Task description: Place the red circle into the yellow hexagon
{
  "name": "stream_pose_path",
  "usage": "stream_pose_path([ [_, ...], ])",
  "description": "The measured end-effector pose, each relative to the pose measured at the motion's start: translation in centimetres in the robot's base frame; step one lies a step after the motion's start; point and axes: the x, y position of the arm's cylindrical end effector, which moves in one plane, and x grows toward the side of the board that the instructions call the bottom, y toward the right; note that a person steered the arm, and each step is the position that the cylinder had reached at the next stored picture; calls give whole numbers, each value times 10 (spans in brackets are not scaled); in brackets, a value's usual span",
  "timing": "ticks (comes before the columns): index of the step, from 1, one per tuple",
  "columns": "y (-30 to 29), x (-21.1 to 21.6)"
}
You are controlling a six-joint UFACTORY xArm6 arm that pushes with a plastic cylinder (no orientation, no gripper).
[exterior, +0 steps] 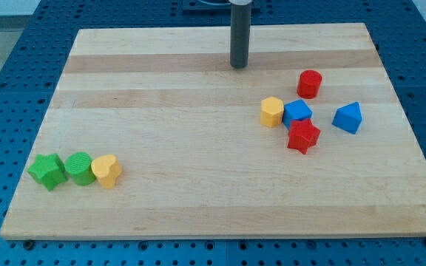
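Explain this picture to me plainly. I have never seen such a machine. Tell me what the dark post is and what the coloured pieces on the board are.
There is one picture, from a single camera looking down at a wooden board. The dark post is the robot arm's rod. It has no hand and holds nothing. It only pushes pieces with my tip, which stands near the view's top, apart from every block.

To the view's right lie the red circle, the yellow hexagon, a blue block, a red star-like block and another blue block. At the lower left sit a green star-like block, a green cylinder and a yellow heart-like block, side by side.
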Motion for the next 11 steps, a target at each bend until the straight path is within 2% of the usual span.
stream_pose_path([
  [1,0,-12],
  [3,-6,-88],
  [4,13,-105],
  [5,57,-105],
  [6,115,-55],
  [7,115,-3],
  [8,133,-10],
  [9,170,28],
  [10,129,64],
  [11,88,65],
])
